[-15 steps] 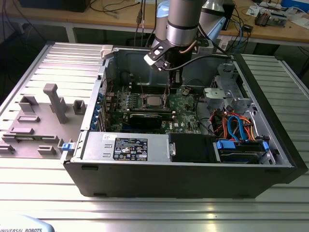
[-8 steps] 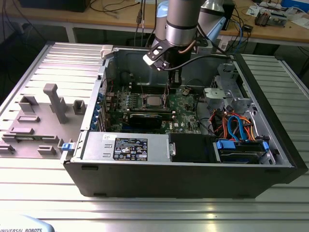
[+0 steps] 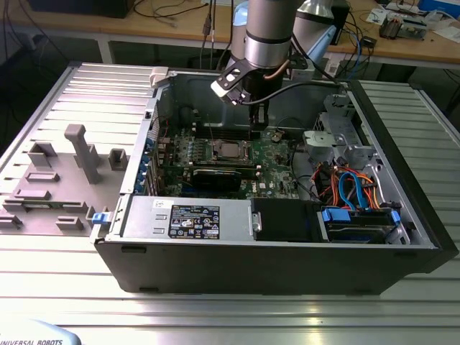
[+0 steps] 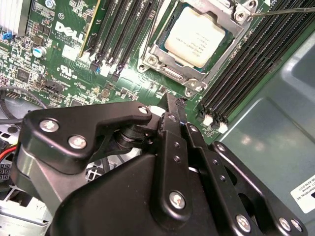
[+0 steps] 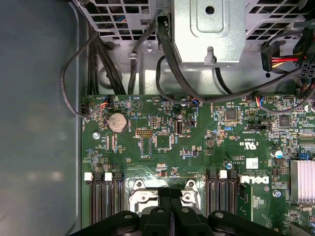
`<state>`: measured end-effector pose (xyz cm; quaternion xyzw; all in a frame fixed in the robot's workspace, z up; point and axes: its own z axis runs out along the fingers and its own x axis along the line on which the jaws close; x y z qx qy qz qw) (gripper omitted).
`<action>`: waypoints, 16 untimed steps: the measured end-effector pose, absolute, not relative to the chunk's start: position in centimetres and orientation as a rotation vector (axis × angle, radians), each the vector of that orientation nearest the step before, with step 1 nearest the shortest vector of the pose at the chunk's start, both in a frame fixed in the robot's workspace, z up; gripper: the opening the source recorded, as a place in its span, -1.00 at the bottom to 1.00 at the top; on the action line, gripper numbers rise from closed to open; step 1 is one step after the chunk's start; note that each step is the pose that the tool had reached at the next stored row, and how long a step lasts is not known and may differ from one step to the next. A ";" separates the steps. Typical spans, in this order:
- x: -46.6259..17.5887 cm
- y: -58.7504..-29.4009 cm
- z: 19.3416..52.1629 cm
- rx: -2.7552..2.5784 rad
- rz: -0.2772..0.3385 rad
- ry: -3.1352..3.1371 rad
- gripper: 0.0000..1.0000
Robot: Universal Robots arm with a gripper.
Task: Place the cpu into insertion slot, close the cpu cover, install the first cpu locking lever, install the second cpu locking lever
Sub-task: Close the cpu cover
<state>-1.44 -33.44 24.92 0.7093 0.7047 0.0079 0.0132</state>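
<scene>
Second wrist view, nearest first: gripper [image 4: 173,104] with fingers pressed together, clamping nothing, near the insertion slot [image 4: 172,76]. Further off, cpu [image 4: 194,37] lying flat inside that slot, cpu cover [image 4: 229,29] framing its edges, memory slots [image 4: 256,64] flanking.

Exterior view high over the case [image 3: 251,267]; both wrist views close above motherboard [image 4: 64,59] [image 5: 147,113].

The cpu [image 4: 195,37] sits in the insertion slot [image 4: 170,73] mid-motherboard [image 3: 277,154], memory slots [image 4: 120,34] flanking both sides, graphics card [image 3: 219,177] between it and the power supply [image 3: 187,218] at the case [image 3: 287,266] wall.
</scene>
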 end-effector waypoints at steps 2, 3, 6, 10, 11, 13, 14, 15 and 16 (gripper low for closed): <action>-1.4 -33.4 24.9 2.210 0.025 2.196 -0.79; -1.4 -33.4 24.9 2.210 0.025 2.196 -0.79; -1.5 -33.4 24.9 2.210 0.025 2.196 -0.79; -1.5 -33.4 24.9 2.210 0.025 2.196 -0.79; -1.5 -33.4 24.9 2.209 0.025 2.197 -0.79; -1.6 -33.4 24.8 2.200 0.025 2.205 -0.79; -1.8 -33.4 24.7 2.192 0.025 2.213 -0.79; -1.9 -33.4 24.6 2.188 0.025 2.218 -0.79; -2.0 -33.4 24.5 2.183 0.025 2.223 -0.79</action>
